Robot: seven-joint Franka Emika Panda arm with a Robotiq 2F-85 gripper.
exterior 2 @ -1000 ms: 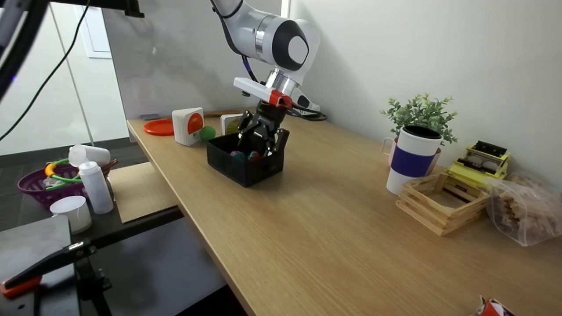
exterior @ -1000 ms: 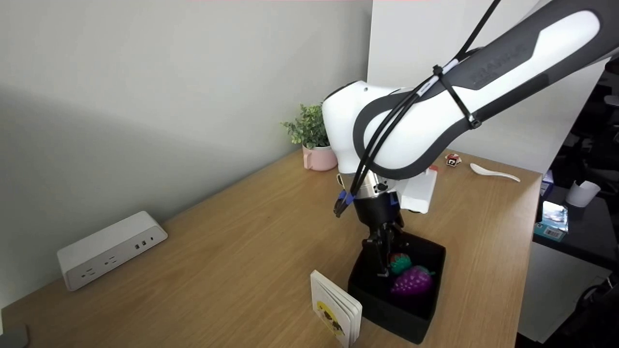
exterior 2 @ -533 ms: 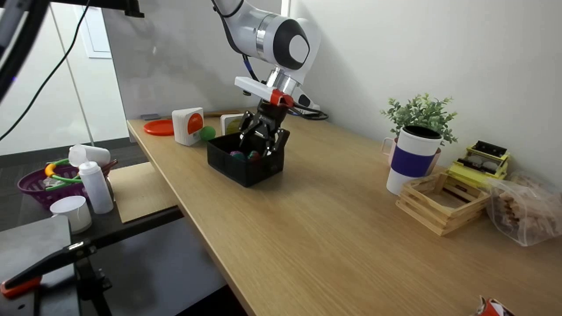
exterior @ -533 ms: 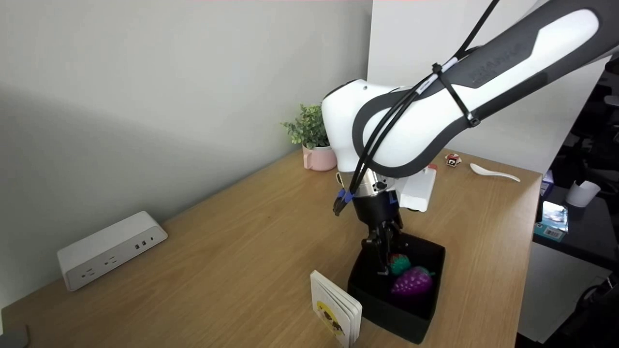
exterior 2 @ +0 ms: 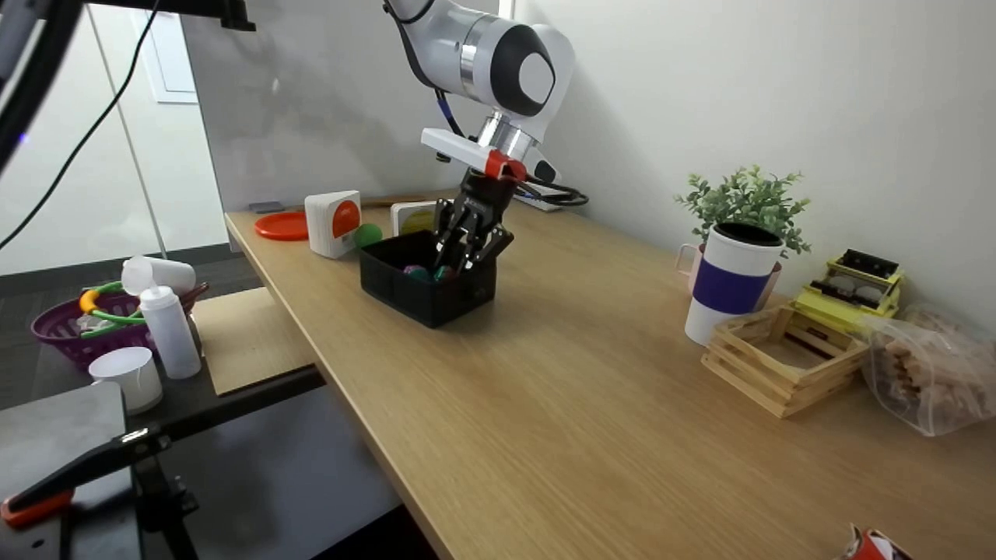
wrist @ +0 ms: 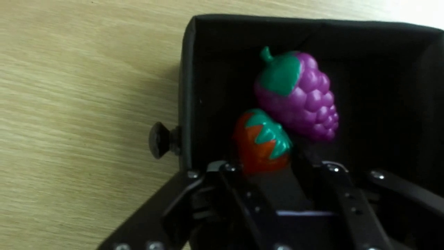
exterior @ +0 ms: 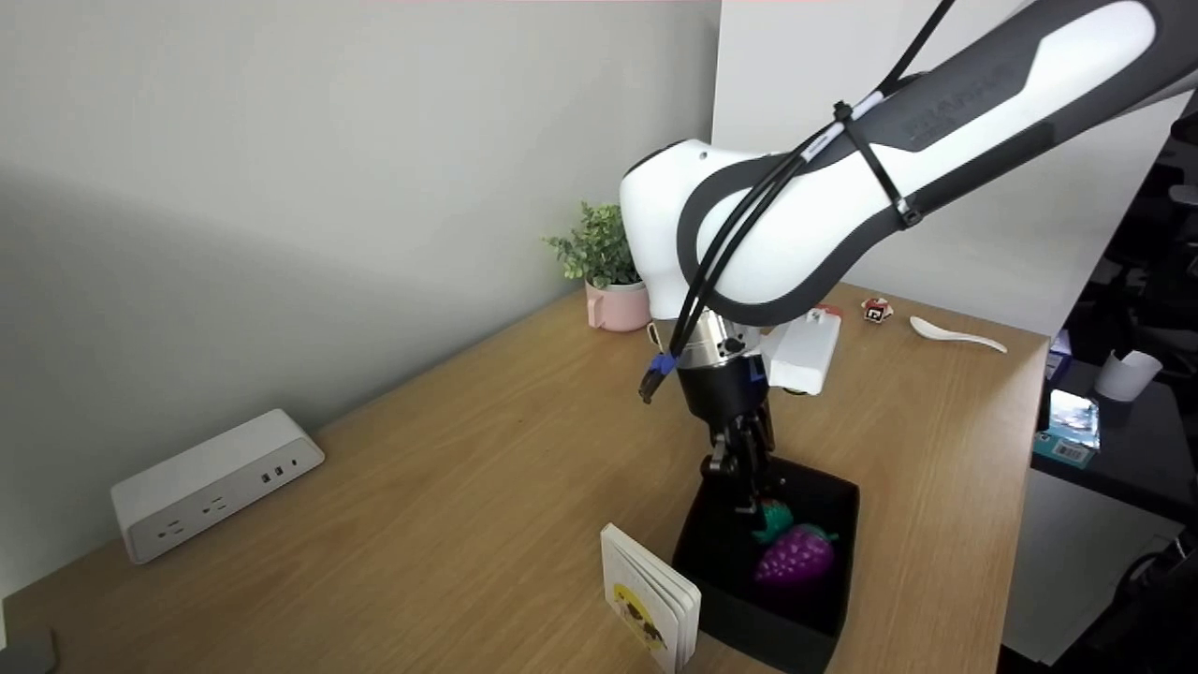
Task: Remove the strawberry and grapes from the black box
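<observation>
In the wrist view the strawberry (wrist: 256, 147), red with a green cap, sits between the fingertips of my gripper (wrist: 272, 166). The pads lie close against its two sides; its lower end is hidden. Beside it the grapes (wrist: 305, 100), a purple cluster with a green leaf, rest free on the floor of the black box (wrist: 187, 86). In both exterior views my gripper (exterior: 752, 505) reaches down into the black box (exterior 2: 405, 292), and the strawberry (exterior: 775, 522) is still low inside, against the grapes (exterior: 796, 554). One finger is partly hidden in an exterior view.
A small board book (exterior: 650, 599) stands close by the box. Near it are a white block (exterior 2: 332, 224), a green ball (exterior 2: 367, 236) and a red plate (exterior 2: 282, 225). A dark knob (wrist: 159, 140) sticks out of the box wall. Farther off stands a wooden crate (exterior 2: 786, 362).
The fingers have come together around the strawberry and the arm has risen a little. The black box, with both fruits in it, has slid slightly; the strawberry has turned a bit.
</observation>
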